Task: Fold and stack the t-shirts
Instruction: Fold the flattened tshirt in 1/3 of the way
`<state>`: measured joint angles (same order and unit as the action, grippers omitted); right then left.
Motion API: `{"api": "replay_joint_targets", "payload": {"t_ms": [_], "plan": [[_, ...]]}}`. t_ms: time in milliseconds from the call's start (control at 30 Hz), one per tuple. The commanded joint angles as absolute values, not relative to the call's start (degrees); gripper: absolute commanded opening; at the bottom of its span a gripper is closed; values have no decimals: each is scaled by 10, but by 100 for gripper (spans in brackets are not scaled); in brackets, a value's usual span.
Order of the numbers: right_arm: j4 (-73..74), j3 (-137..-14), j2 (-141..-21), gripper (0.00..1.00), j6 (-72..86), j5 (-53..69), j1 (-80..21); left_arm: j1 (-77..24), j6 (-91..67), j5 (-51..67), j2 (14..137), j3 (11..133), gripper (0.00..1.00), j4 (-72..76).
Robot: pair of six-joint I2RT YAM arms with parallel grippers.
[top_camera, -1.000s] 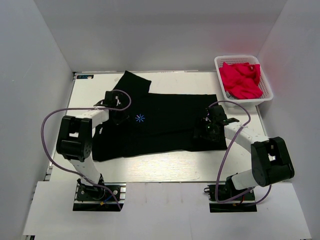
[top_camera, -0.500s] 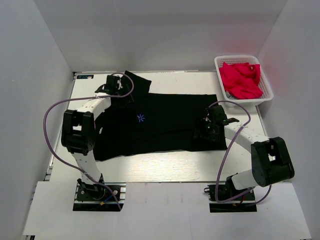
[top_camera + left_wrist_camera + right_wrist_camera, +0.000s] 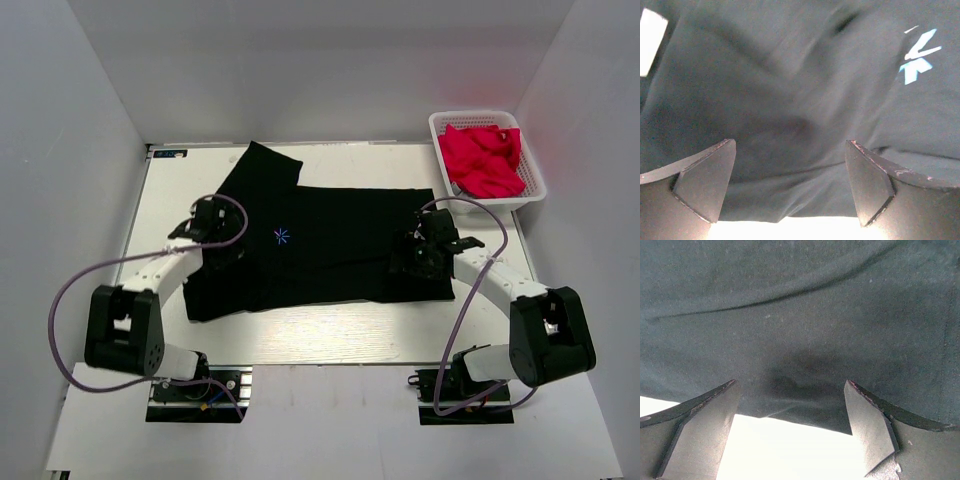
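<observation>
Black cloth fills the gap between the spread fingers of the left claw (image 3: 790, 146), which grips nothing. The right claw (image 3: 790, 385) is likewise released over the shirt's near hem, perhaps brushing it; the view is too close to say. The t-shirt (image 3: 330, 255) lies flat across the white surface (image 3: 330, 345), starburst print (image 3: 281, 236) up. A white basket (image 3: 478, 114) of red cloth (image 3: 485, 160) sits far right.

A lab test cell: white walls (image 3: 80, 100) box the table (image 3: 330, 345) (robot arms (image 3: 545, 335) bolted on).
</observation>
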<state>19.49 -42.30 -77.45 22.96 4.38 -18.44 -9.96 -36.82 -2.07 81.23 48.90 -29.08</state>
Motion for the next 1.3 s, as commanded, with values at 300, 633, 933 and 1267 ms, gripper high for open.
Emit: {"api": "replay_joint_targets", "payload": {"t_ms": [300, 633, 933, 1267], "plan": [[174, -371, -790, 90, 274, 21, -185, -95, -561, -69, 803, 349, 100, -428], [231, -314, -662, 90, 260, 40, -187, -95, -626, -68, 660, 330, 100, -569], [242, -395, -649, 90, 226, 33, -184, -99, -600, -132, 564, 434, 100, -541], [244, -588, -779, 90, 279, -122, -181, -92, -447, -192, 814, 718, 100, -411]]}}
